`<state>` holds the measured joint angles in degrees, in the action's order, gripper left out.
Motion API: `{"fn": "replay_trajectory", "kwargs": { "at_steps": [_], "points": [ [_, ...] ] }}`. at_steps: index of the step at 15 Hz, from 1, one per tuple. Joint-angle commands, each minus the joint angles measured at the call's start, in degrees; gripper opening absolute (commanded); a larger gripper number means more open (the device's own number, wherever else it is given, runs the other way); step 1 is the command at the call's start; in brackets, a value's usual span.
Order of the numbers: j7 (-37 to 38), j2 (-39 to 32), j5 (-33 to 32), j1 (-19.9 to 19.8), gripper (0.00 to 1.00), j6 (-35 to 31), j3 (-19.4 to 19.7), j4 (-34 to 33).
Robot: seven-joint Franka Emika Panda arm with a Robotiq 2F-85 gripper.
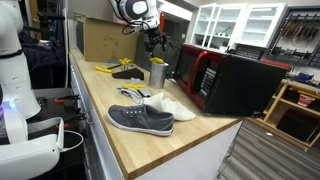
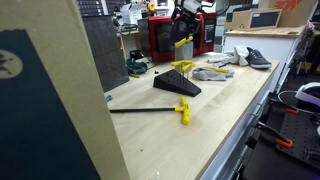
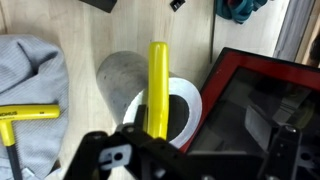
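Your gripper (image 1: 155,43), fingers released, hangs over the yellow T-handle hex key (image 3: 157,85), probably light and stiff; grasp its upper end.

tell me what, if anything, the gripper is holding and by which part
Nothing: the gripper is wide open above the yellow T-handle hex key, which stands in the round grey metal cup.

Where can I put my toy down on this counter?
Bare wood: the counter corner before the gray sneaker, and beside the yellow T-handle. Crowded around the metal cup by the microwave.
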<state>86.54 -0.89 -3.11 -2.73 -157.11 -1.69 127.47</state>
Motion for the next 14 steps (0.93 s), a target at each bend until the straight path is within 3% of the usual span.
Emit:
{"fn": "replay_trajectory", "kwargs": {
  "at_steps": [1, 7, 8, 9, 14],
  "points": [
    [-1.41, -0.34, 0.93, 0.72, 1.00, -0.29, 1.41, -0.12],
    [-3.21, -1.37, 0.66, 0.97, 1.00, -0.66, 2.12, 0.01],
    [-4.29, -1.56, 1.13, 1.03, 0.75, -0.98, 2.11, 0.02],
    [-4.70, -1.72, 1.29, 1.11, 0.74, -1.06, 2.09, -0.07],
    [-6.80, -2.02, 2.24, 1.22, 0.36, -0.94, 2.10, -0.33]
  ]
}}
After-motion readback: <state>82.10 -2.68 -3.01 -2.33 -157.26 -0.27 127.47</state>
